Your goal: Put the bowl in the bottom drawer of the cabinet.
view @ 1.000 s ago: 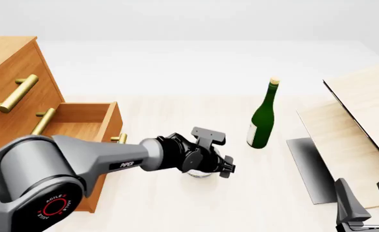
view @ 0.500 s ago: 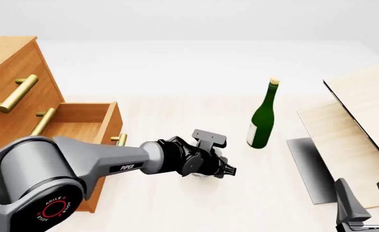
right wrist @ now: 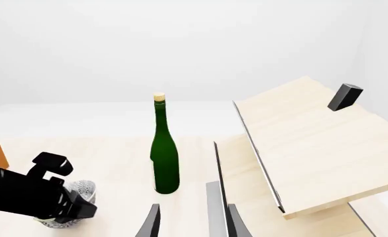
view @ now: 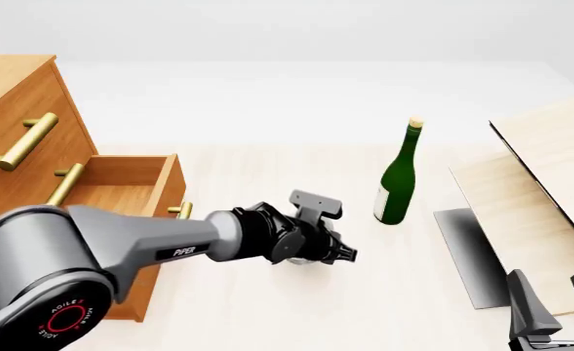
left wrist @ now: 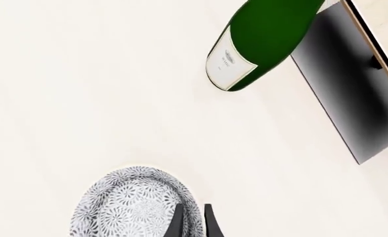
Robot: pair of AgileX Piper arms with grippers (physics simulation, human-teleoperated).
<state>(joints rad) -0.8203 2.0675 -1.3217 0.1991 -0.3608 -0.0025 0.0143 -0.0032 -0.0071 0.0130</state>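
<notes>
Speckled white-grey, the bowl [left wrist: 136, 205] sits on the pale desk [view: 267, 307] with your left tool [view: 338, 254] right at it, fingers nearly shut across its rim. The bottom drawer [view: 121, 191] gapes open to the left of the bowl, so that is your carry direction. Your right tool [view: 552, 311] idles, spread and empty, well apart.

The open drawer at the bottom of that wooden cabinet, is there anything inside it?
Nothing shows inside the bottom drawer: only bare wooden floor and walls. Its near part is hidden behind the left arm. The bowl remains on the table.
</notes>
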